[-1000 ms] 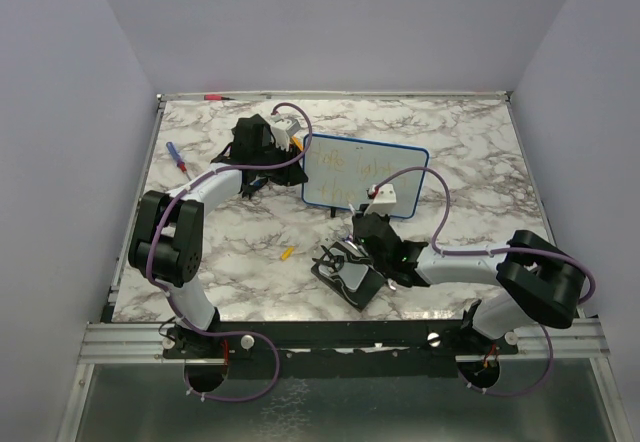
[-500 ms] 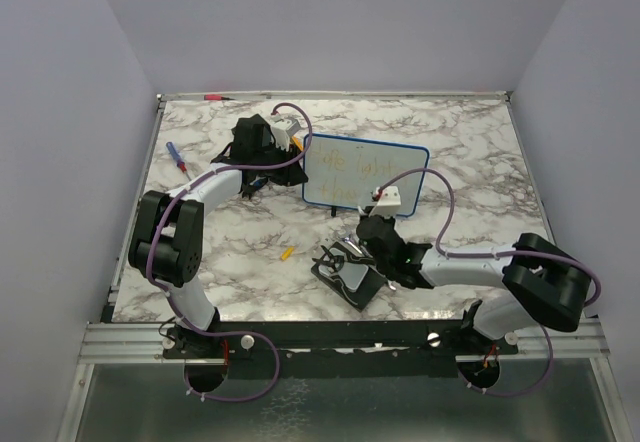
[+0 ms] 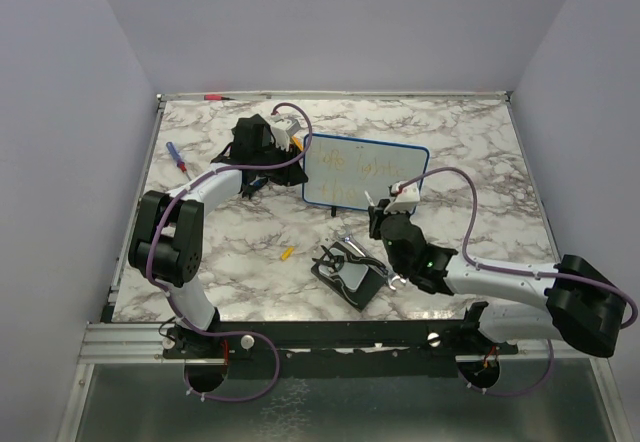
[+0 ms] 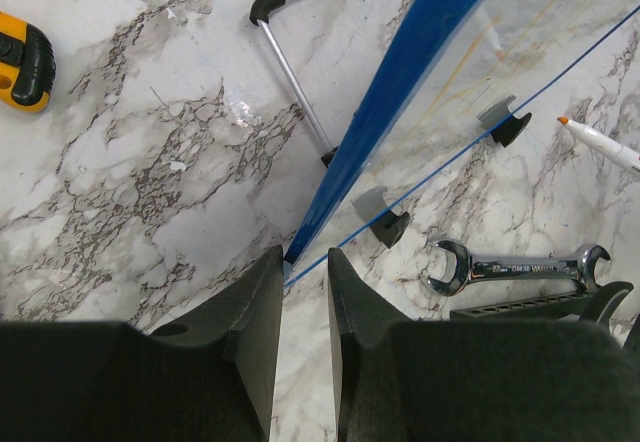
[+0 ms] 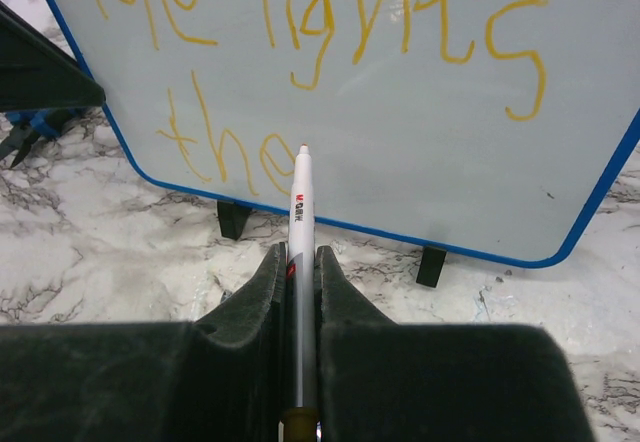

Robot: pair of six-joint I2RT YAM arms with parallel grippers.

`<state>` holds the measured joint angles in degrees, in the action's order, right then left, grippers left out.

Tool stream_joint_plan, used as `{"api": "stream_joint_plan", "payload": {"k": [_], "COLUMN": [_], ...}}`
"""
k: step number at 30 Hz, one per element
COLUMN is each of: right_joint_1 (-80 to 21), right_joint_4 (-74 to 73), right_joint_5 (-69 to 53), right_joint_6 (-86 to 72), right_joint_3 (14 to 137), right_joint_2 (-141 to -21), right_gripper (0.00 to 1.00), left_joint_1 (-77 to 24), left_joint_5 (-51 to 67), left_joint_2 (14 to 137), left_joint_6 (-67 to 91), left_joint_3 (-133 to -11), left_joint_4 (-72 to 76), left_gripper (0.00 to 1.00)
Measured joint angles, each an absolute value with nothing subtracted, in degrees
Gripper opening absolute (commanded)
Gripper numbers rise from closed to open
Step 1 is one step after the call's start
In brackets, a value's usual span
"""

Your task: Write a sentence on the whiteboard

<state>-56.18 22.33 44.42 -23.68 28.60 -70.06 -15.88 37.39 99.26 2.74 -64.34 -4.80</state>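
Right wrist, right gripper [image 5: 298,254] clamping marker [image 5: 301,202], whiteboard [image 5: 420,142] sentence [image 5: 300,37] reading "lights", left gripper [image 4: 305,262] pinching rim [image 4: 400,82].

Shows a blue-and-red screwdriver [image 3: 177,159] near the marble surface's [image 3: 480,152] left edge. Sets a silver wrench [image 4: 515,264] just beside a black pad [image 3: 350,280], a small yellow piece [image 3: 287,253] nearby.

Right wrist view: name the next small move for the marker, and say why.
Probably slide the marker tip slightly right along the whiteboard and start the next letter: the right gripper holds it at the last stroke of the short second line.
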Motion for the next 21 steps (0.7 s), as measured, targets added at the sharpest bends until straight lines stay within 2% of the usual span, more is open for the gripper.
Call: {"api": "stream_joint_plan", "payload": {"k": [21], "right_joint_1": [-51.9], "right_joint_4": [26.0], "right_joint_5": [43.1], "right_joint_6": [-21.0], "right_joint_3": [28.1], "right_joint_2": [-72.1], "right_gripper": [0.0], "left_joint_1": [-15.9], "left_joint_5": [37.4], "left_joint_2": [99.3], "left_joint_6": [2.7], "left_joint_3": [-64.3], "left_joint_4": [-4.8], "left_gripper": [0.25]}}
